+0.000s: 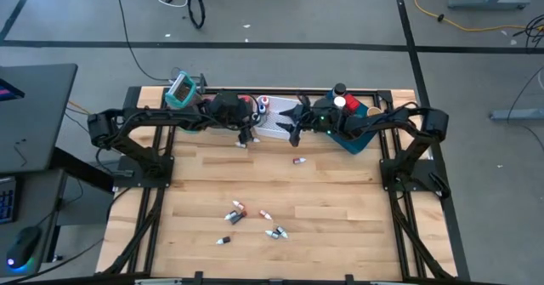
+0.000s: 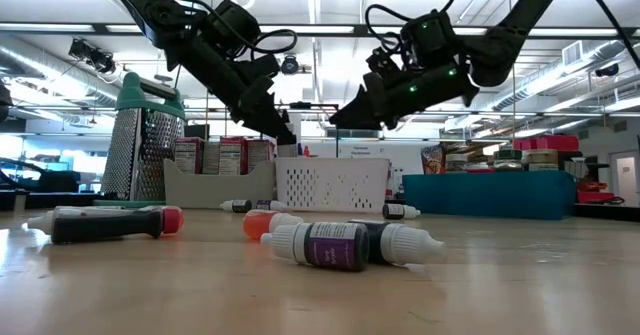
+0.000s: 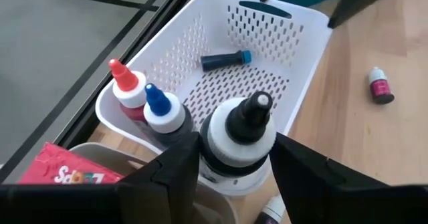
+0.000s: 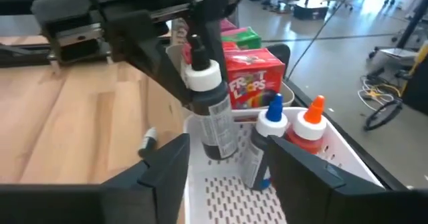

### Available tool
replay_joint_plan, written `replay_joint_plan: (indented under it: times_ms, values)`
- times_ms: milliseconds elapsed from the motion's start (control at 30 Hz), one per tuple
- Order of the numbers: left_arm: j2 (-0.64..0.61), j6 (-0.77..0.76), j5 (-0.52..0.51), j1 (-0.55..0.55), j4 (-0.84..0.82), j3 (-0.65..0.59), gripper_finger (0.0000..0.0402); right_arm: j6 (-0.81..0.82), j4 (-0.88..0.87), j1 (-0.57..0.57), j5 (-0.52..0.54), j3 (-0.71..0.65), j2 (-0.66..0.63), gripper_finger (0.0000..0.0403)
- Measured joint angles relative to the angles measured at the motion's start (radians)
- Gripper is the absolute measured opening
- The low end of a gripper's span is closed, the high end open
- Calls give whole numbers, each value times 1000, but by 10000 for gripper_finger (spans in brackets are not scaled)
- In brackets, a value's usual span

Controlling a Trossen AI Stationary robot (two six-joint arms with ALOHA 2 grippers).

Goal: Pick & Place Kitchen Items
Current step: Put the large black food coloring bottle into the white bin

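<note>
Left wrist view | left tool (image 3: 234,174) clamped on black-capped, white-collared dark bottle (image 3: 239,140), above white mesh basket (image 3: 304,40) at table's far edge | right tool (image 4: 224,167) apart, empty, hovering over basket | risk: early release drops bottle onto standing red- and blue-capped bottles (image 3: 144,103).

Bright, even overhead lighting, soft shadows; nearest bottles in low view blurred

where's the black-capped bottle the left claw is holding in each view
High: not discernible beneath the left claw.
Low: hidden at the left claw's tip.
Left wrist: black-capped bottle between the fingers, bottom centre.
Right wrist: hanging upright, centre.
Shared landmark: white basket, directly below it.
</note>
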Motion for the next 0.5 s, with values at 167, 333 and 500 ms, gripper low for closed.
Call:
replay_joint_plan:
  times_ms: [167, 333, 500]
  values:
    - [0, 0, -2, 0, 0, 0, 185, 0, -38, 1, -4, 51, 36, 171]
    - [0, 0, -2, 0, -1, 0, 185, 0, -102, 5, -113, 137, 95, 137]
    - [0, 0, -2, 0, -4, 0, 185, 1, -118, 6, -109, 163, 118, 121]
